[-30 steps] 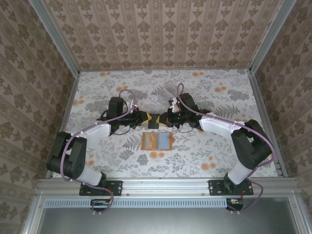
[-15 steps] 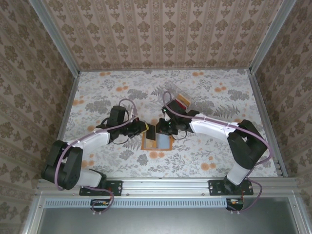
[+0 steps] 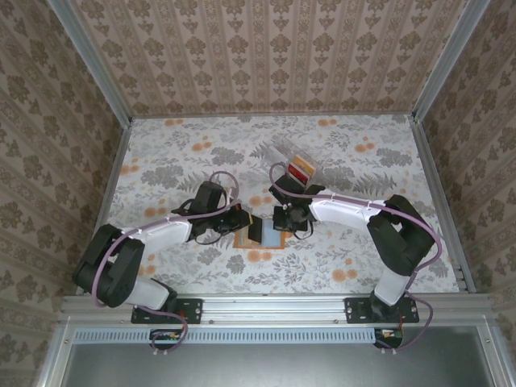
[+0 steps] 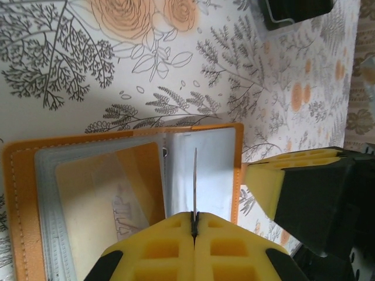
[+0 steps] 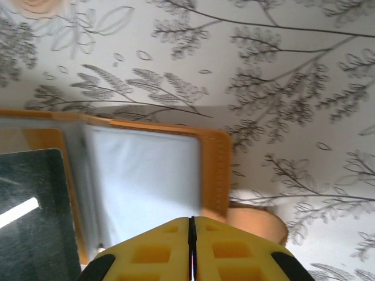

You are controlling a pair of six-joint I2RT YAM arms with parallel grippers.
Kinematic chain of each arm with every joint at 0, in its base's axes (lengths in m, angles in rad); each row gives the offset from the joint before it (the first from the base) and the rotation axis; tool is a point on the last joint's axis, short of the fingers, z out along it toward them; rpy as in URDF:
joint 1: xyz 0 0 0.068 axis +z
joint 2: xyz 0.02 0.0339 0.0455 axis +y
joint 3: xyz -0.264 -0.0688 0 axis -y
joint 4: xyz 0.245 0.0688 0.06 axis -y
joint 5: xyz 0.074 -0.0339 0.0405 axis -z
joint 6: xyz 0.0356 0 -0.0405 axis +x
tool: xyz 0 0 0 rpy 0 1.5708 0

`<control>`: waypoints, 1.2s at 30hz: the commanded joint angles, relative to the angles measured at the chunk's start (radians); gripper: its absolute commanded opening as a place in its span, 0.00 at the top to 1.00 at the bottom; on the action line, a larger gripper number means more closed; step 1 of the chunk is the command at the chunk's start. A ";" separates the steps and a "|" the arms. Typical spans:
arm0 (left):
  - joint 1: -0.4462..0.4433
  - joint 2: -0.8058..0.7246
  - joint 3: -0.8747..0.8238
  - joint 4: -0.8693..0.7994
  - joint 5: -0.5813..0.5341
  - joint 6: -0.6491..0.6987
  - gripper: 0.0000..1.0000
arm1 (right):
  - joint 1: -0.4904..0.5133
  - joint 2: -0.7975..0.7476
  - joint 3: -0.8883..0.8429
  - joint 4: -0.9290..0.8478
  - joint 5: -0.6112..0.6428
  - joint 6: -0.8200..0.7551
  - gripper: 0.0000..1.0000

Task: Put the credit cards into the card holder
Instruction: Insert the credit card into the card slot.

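Top view first: the card holder (image 3: 274,239) lies open on the flowery worktop (image 3: 161,161), left claw (image 3: 242,218) and right claw (image 3: 280,218) crowding over it.

Left wrist: the left claw (image 4: 194,225) is pinched tight on a dark card (image 4: 194,181), edge-on above the tan, stitched holder (image 4: 225,170). An orange-yellow card (image 4: 94,199) sits inside a clear sleeve. That dark card looks thin, stiff, light and slick, best held by its trailing edge.

Right wrist: the right claw (image 5: 190,228) has its pads almost together with nothing visible between them, over the holder's right leaf (image 5: 146,175). The glossy dark card (image 5: 29,205) shows at the left. The soft holder could skid.
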 commanded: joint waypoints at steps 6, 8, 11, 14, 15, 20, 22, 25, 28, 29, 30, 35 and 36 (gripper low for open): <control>-0.021 0.042 0.013 0.031 -0.019 0.025 1.00 | -0.004 0.029 -0.028 -0.093 0.091 -0.011 0.90; -0.021 0.053 0.012 0.035 -0.023 0.023 1.00 | -0.004 0.035 -0.034 -0.082 0.083 -0.014 0.91; -0.024 0.073 0.010 0.053 -0.021 0.016 1.00 | -0.004 0.046 -0.043 -0.073 0.081 -0.012 0.91; -0.033 0.089 0.007 0.078 -0.019 0.003 1.00 | -0.004 0.057 -0.053 -0.057 0.074 -0.007 0.92; -0.036 0.095 0.007 0.080 -0.023 0.001 1.00 | -0.005 0.060 -0.056 -0.052 0.073 -0.006 0.92; -0.044 0.112 0.007 0.101 -0.029 -0.014 1.00 | -0.004 0.067 -0.072 -0.035 0.061 0.000 0.93; -0.047 0.120 0.006 0.110 -0.030 -0.019 1.00 | -0.004 0.070 -0.074 -0.035 0.060 0.002 0.93; -0.050 0.135 0.008 0.124 -0.021 -0.024 1.00 | -0.004 0.076 -0.073 -0.035 0.057 0.002 0.93; -0.052 0.147 0.007 0.144 -0.012 -0.035 1.00 | -0.004 0.080 -0.071 -0.034 0.055 0.004 0.93; -0.052 0.149 0.006 0.149 -0.009 -0.038 1.00 | -0.004 0.082 -0.072 -0.011 0.054 0.004 0.93; -0.052 0.154 0.010 0.155 -0.002 -0.040 1.00 | -0.004 0.086 -0.072 -0.007 0.055 0.003 0.93; -0.054 0.163 0.021 0.153 0.017 -0.032 0.97 | -0.004 0.096 -0.071 0.000 0.052 0.007 0.93; -0.054 0.166 0.026 0.150 0.020 -0.028 0.96 | -0.004 0.096 -0.071 0.003 0.052 0.006 0.93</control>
